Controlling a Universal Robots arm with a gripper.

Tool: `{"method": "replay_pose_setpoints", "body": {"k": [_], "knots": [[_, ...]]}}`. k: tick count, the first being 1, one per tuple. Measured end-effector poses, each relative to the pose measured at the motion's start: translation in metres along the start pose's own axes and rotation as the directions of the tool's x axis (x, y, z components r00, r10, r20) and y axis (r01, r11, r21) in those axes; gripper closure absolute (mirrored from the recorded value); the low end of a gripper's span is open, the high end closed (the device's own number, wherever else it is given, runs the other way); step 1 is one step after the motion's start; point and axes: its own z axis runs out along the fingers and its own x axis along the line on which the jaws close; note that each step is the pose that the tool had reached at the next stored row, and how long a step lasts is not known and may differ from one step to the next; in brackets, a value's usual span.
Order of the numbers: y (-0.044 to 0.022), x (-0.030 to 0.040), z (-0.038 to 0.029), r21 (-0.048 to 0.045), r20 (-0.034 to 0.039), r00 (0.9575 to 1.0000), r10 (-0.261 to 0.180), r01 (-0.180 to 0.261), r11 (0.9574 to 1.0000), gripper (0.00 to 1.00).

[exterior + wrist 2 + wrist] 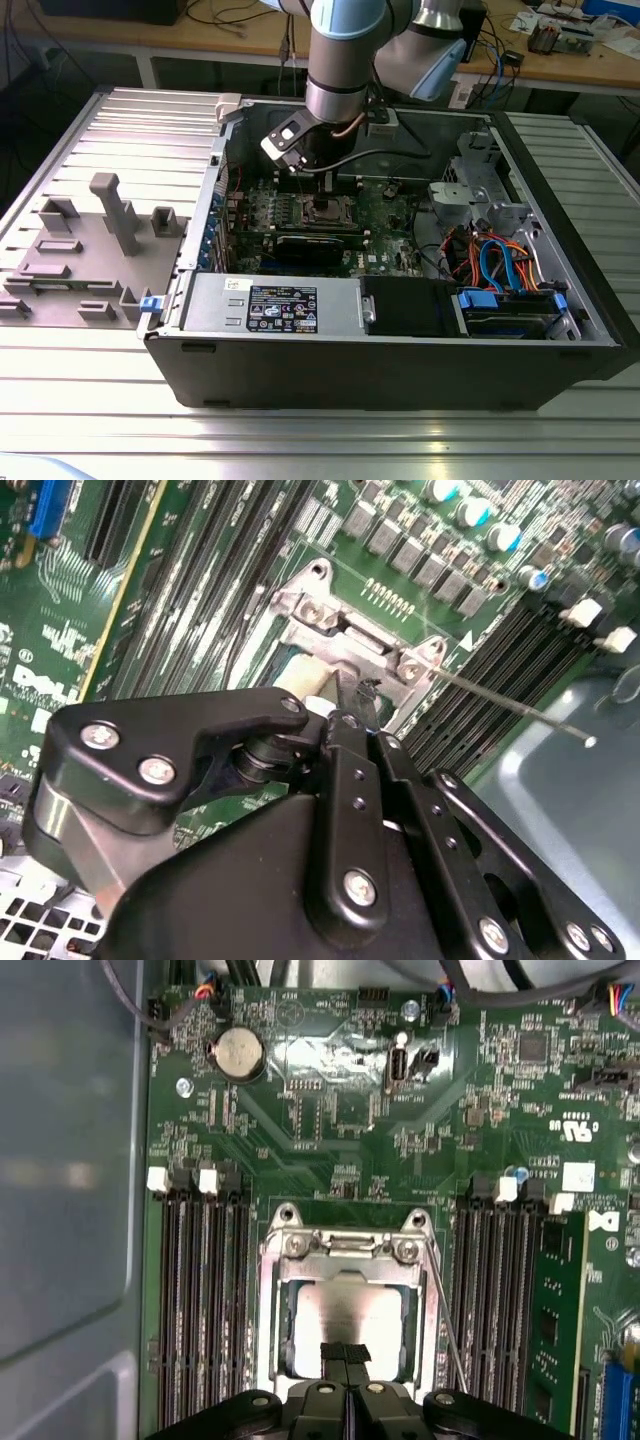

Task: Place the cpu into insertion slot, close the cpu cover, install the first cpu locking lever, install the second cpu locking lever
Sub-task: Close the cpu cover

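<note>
The cpu (345,1315) lies flat in the insertion slot (328,208) on the green board, its silver top showing through the window of the cpu cover (272,1310). The cover lies down around the chip, and its hinge end (335,630) has two screws. My gripper (346,1352) hangs straight over the socket with its black fingers pressed together, shut, tips at the chip's near edge. In the exterior view the gripper (322,195) reaches down into the open case. A thin locking lever (447,1330) runs along one side of the socket, and its free end (588,742) sticks out over the memory slots.
Black memory slots (195,1290) flank the socket on both sides, with a green module (560,1320) in one. That module stands just in front of the socket. A drive cage with cables (500,265) is at the exterior view's right, a grey fixture plate (90,250) at its left.
</note>
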Motion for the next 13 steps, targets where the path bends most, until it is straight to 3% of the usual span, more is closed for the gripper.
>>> {"method": "replay_pose_setpoints", "body": {"k": [3,13], "knots": [[0.0015,-0.0001,-0.0005,-0.0005,0.0065,1.0000,0.000,0.000,1.0000,0.89],[0.0042,0.0000,-0.0091,-0.0014,0.0102,0.9999,0.000,0.000,1.0000,0.89]]}}
